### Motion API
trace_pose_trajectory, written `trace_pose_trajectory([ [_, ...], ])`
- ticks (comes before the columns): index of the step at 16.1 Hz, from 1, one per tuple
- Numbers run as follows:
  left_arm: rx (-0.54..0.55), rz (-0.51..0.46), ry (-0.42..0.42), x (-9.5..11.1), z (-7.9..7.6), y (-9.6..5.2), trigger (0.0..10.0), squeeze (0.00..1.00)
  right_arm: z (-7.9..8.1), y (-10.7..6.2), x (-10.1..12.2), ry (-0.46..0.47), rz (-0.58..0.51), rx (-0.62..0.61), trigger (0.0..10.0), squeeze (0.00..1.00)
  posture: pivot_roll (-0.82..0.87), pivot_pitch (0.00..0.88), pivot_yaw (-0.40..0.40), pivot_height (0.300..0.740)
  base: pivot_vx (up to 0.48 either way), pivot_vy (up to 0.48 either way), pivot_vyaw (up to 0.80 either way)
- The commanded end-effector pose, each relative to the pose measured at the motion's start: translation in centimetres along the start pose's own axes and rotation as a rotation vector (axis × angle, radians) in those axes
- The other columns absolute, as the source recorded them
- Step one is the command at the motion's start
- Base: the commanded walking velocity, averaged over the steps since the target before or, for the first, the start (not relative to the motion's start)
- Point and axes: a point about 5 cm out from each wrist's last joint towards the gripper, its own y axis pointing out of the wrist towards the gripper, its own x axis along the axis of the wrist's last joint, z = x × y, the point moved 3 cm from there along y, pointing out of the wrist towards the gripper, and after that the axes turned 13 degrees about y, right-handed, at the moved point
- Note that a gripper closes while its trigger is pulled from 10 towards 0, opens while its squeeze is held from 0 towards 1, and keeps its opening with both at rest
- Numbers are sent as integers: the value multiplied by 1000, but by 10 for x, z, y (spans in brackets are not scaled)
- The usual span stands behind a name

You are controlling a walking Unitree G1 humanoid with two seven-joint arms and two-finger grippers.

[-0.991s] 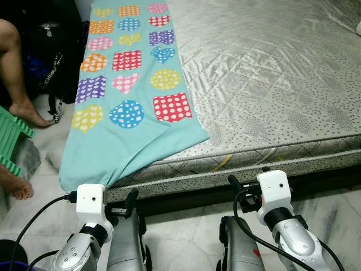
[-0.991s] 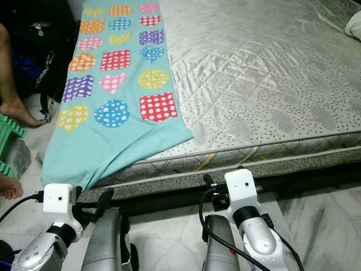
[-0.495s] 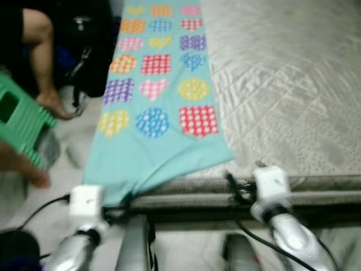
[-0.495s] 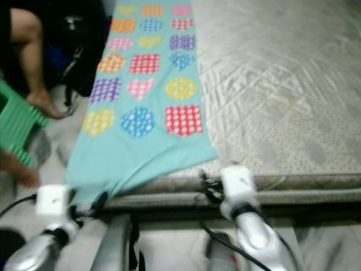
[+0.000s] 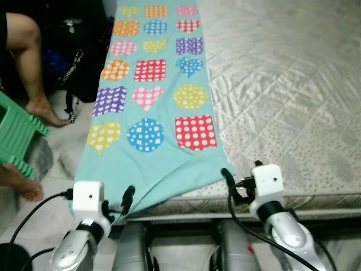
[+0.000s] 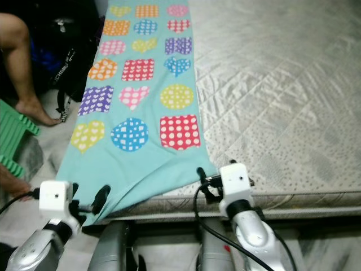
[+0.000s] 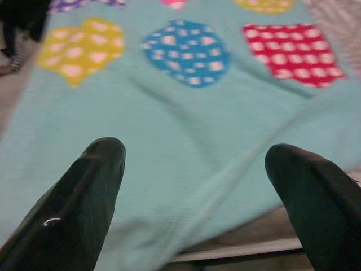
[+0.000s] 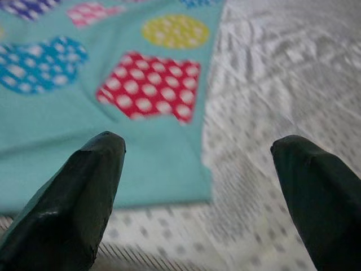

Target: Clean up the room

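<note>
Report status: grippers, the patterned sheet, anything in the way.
Left gripper open at teal sheet's hanging corner. Right gripper open at its near edge on the mattress. Person's feet and green stool at left.

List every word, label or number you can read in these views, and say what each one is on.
White lettering on the strap of the black bag: too small and blurred to read.
Turquoise cloth on the mattress: only dotted shapes such as hearts and circles, no words.
There is no other legible text.

We have two silver arms, each carrying a white box-shaped wrist module with a black cable and long black fingers.
</note>
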Motion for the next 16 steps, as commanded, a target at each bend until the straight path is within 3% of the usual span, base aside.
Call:
trace_pose_trajectory([
  [1, -3, 34, 5, -8, -2, -3, 10000, 0, -3, -3, -5, 8, 22, -8, 10000, 0, -101, 171, 38, 570, 0, 0, 0],
  [4, 5, 79, 12, -14, -1, -2, 10000, 0, -2, 6, -15, -6, 109, 11, 10000, 0, -99, 174, 33, 570, 0, 0, 0],
  [7, -18, 90, 11, -14, -7, 6, 10000, 0, 8, 27, -25, 33, 188, 40, 10000, 0, -89, 175, 33, 570, 0, 0, 0],
  [9, -25, 94, 13, -13, -9, 12, 10000, 0, 31, 44, -32, 67, 236, 122, 10000, 0, -85, 176, 35, 570, 0, 0, 0],
  [13, -37, 85, 4, -5, -15, 16, 10000, 0, 56, 65, -47, 130, 315, 178, 10000, 0, -36, 173, 47, 570, 0, 0, 0],
  [16, -49, 81, 11, 0, -18, 11, 10000, 0, 71, 89, -30, 157, 191, 127, 10000, 0, 33, 175, 64, 570, 0, 0, 0],
])
